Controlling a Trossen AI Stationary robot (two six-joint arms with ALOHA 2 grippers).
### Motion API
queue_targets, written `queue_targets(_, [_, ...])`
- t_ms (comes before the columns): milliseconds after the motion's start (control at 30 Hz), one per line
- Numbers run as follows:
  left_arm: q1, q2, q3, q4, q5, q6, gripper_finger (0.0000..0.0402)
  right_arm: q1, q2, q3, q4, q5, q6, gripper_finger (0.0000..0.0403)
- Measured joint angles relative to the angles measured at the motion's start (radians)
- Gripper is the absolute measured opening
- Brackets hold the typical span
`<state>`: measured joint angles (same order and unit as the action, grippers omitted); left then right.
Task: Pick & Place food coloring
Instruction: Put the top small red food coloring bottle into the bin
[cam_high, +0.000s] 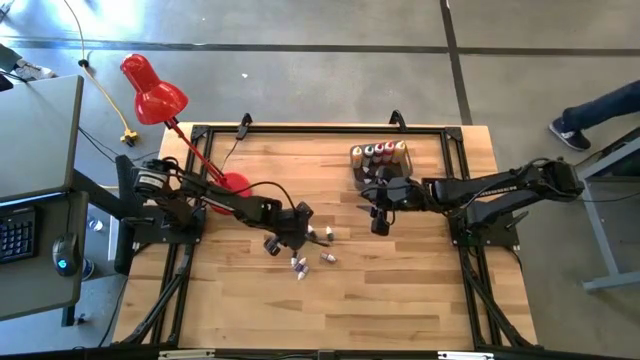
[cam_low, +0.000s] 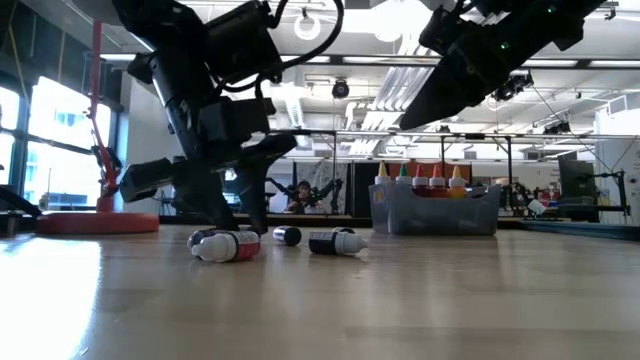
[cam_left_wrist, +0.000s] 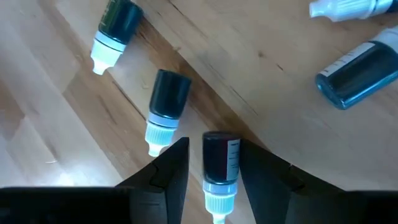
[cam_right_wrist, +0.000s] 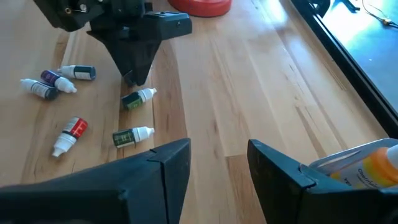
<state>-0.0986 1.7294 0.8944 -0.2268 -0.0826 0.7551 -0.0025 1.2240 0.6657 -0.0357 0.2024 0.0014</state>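
Several tiny dark-and-white food coloring bottles lie on their sides on the wooden table; one has a red label. My left gripper is down at the table among them, open, with one dark bottle lying between its fingers. My right gripper is open and empty, raised above the table beside the grey tub. In the tub, the larger yellow, orange, red and green bottles stand upright. My left gripper comes at the dark bottle from above, one finger close against the bottle's body, the other a little apart. The bottle lies flat on the table, along the fingers. Whether a finger touches it, I cannot tell.
A red desk lamp leans over the table's far left corner, its round base on the wood behind my left arm. A black frame rims the table. Bare wood spreads across the near half. A person's leg shows beyond the right edge.
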Motion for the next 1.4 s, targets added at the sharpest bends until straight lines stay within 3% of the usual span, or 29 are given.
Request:
queue_targets(267, [0.000,0.004,0.000,-0.007,0.007,-0.135,0.0135,0.000,0.000,0.000,0.000,0.004,0.002,0.0154])
queue_targets(567, [-0.001,0.006,0.001,-0.003,-0.004,-0.139,0.0056,-0.001,0.000,0.000,0.000,-0.059,0.076,0.0154])
queue_targets(700, [0.000,0.013,0.042,-0.016,-0.024,-0.178,0.0049,-0.003,0.000,0.000,-0.018,-0.047,0.132,0.0154])
queue_targets(867, [0.000,0.012,0.167,-0.004,-0.115,-0.155,0.0068,-0.001,-0.001,0.001,-0.145,-0.114,0.370,0.0154])
queue_targets(967, [0.008,0.012,0.251,-0.001,-0.210,-0.054,0.0068,0.035,-0.001,0.001,-0.321,-0.183,0.508,0.0154])
queue_targets(1033, [0.024,0.012,0.298,0.052,-0.220,0.021,0.0066,0.084,-0.001,-0.005,-0.424,-0.155,0.584,0.0154])
queue_targets(1133, [0.070,0.011,0.350,0.173,-0.174,0.057,0.0065,0.171,-0.001,-0.038,-0.454,-0.091,0.693,0.0154])
queue_targets(1333, [0.192,0.051,0.433,0.325,0.074,0.011,0.0065,0.340,-0.001,-0.144,-0.260,0.064,0.768,0.0154])
queue_targets(1400, [0.222,0.105,0.469,0.375,0.114,-0.030,0.0065,0.382,-0.001,-0.187,-0.190,0.107,0.794,0.0154])
